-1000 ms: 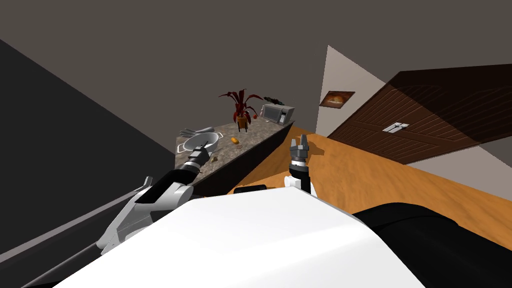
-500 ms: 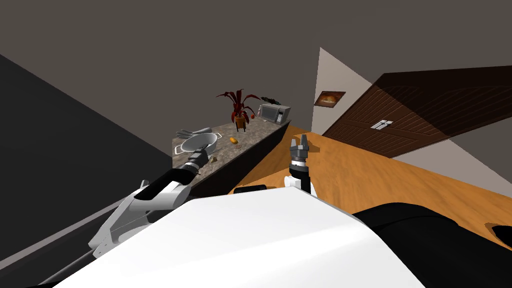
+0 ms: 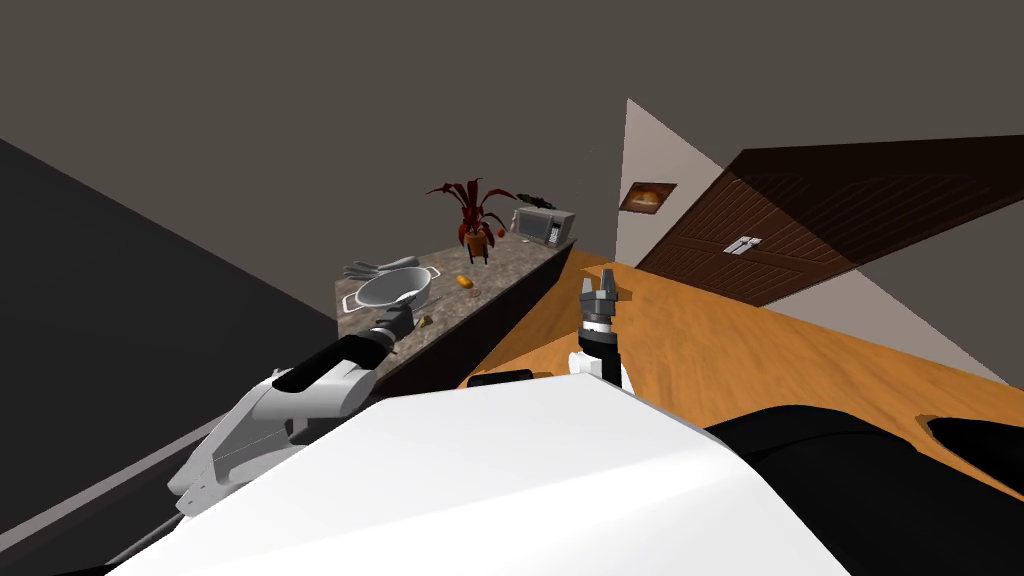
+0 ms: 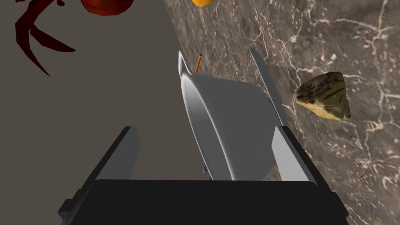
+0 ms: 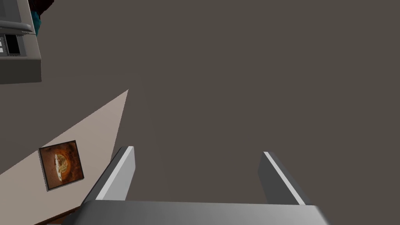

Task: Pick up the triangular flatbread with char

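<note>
Dark veined stone forms the tabletop (image 3: 505,272), which runs along a grey wall (image 3: 300,130). At its near end, by the wall edge, sits a grey pan (image 3: 392,288) with two handles. The left tool (image 3: 393,318) reaches over that near end at the pan. Its two fingers stand wide apart and hold nothing, and in the left wrist view the pan's rim lies ahead of the gap between them. The flatbread (image 4: 322,95), a browned triangular wedge with dark char streaks, lies flat on the tabletop near the pan, on the side toward the front edge. It is outside the tool's fingers and touches neither them nor the pan. Farther along the middle lies a small orange lump (image 3: 464,282). A red-leaved plant (image 3: 478,215) and a microwave (image 3: 543,226) stand at the far end. The right tool (image 3: 600,290) is raised over the orange floor (image 3: 750,340), off the tabletop's front edge, fingers wide and empty.
</note>
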Available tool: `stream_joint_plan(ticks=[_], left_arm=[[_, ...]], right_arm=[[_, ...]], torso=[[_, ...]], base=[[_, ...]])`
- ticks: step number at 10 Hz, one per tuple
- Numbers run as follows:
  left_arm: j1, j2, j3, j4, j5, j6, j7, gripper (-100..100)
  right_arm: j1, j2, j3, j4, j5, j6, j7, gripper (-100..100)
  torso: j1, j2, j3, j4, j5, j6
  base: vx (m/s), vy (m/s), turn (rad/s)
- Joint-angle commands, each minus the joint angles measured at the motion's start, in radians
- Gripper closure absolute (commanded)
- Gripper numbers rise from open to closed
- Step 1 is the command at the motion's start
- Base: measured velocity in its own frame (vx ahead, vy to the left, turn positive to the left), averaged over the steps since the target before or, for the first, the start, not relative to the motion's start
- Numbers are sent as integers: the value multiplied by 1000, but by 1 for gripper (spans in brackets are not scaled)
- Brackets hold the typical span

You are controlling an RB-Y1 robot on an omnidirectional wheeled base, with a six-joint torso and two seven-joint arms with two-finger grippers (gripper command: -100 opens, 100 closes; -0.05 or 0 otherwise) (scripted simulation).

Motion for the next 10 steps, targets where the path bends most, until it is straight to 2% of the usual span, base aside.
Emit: stream_joint_plan(ticks=[1, 7, 9, 10], left_arm=[[0, 13, 13, 1, 14, 50, 5, -100], [-9, 46, 44, 30, 48, 208, 12, -100], [-9, 46, 44, 30, 48, 233, 12, -100], [-11, 56, 54, 40, 59, 273, 14, -100]], right_arm=[[0, 0, 0, 0, 0, 0, 0, 0], [0, 0, 0, 0, 0, 0, 0, 0], [0, 0, 0, 0, 0, 0, 0, 0], [0, 0, 0, 0, 0, 0, 0, 0]], torso=[[0, 0, 0, 0, 0, 0], [-1, -1, -1, 0, 0, 0], [-1, -1, -1, 0, 0, 0], [-1, -1, -1, 0, 0, 0]], base=[[-2, 17, -104], [2, 9, -76], [4, 3, -26], [9, -1, -83]])
